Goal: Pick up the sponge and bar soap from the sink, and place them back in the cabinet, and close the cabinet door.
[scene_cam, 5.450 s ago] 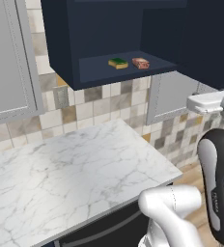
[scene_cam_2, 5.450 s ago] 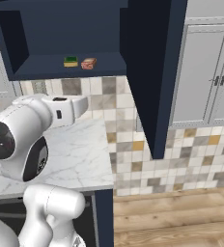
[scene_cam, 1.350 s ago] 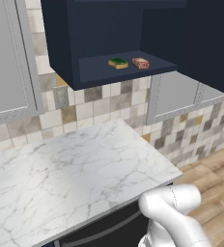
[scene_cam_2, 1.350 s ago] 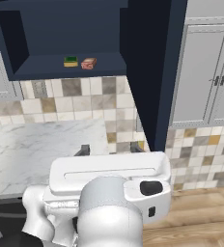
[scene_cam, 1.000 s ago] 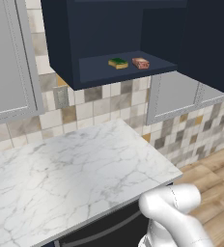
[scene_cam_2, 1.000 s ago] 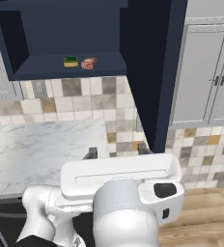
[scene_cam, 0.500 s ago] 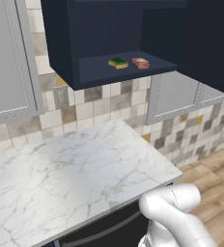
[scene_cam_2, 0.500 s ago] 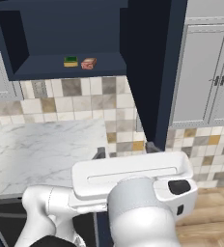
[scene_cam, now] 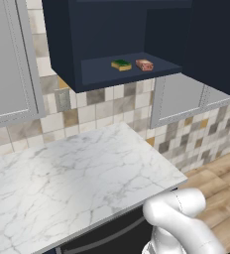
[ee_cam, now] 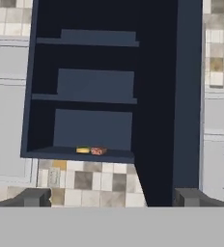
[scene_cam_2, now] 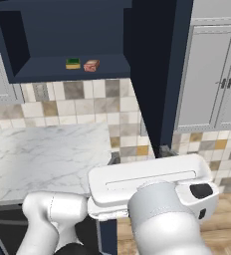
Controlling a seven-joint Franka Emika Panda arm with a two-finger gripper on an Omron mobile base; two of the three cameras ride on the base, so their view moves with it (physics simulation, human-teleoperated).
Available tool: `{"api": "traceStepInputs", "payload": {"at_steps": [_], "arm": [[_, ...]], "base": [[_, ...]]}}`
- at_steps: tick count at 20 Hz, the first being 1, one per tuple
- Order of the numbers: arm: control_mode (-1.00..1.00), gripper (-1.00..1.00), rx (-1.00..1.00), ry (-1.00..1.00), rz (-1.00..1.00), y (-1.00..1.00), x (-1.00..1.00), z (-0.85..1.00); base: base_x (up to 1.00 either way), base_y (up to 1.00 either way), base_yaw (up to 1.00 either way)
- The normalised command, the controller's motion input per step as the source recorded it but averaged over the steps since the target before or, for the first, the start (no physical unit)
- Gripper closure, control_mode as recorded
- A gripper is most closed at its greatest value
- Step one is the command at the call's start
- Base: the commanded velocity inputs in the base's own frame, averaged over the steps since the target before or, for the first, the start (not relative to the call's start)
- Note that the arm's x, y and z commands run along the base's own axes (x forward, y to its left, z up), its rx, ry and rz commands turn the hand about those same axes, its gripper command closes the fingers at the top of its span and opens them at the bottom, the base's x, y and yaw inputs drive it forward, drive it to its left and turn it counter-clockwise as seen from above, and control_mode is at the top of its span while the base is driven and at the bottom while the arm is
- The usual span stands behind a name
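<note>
The green-and-yellow sponge (scene_cam: 121, 64) (scene_cam_2: 73, 63) (ee_cam: 83, 150) and the orange-brown bar soap (scene_cam: 144, 64) (scene_cam_2: 91, 65) (ee_cam: 99, 151) lie side by side on the bottom shelf of the navy cabinet (scene_cam: 67, 44) (scene_cam_2: 18, 45) (ee_cam: 41, 96). The cabinet door (scene_cam: 216, 39) (scene_cam_2: 155, 69) (ee_cam: 164, 96) stands wide open on the right. My gripper (scene_cam_2: 140, 153) (ee_cam: 113, 198) is open and empty, held up in front of the cabinet and about level with its bottom shelf, facing it. The sink is out of view.
A white marble counter (scene_cam: 72, 173) (scene_cam_2: 43, 149) runs below the cabinet, backed by a tiled wall (scene_cam: 107, 101). Light grey wall cabinets (scene_cam: 8, 64) (scene_cam_2: 212, 74) flank the navy one. Wooden floor (scene_cam: 226, 173) lies to the right.
The arm has swung right and drawn back, in front of the open cabinet, and over the last second the hand has slid rightward. Sponge, soap and door have not moved.
</note>
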Motion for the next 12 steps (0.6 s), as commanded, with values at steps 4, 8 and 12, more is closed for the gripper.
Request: {"api": "traceStepInputs", "payload": {"at_steps": [4, 8, 12], "arm": [[-1.0, -1.0, 0.0, 0.0, 0.05, -0.2, 0.04, -0.07], [-1.0, -1.0, 0.0, 0.0, 0.05, -0.13, 0.09, -0.11], [-1.0, -1.0, 0.0, 0.0, 0.03, -0.05, 0.17, -0.11]], "base": [[0.0, 0.0, 0.0], [0.0, 0.0, 0.0], [0.0, 0.0, 0.0]]}}
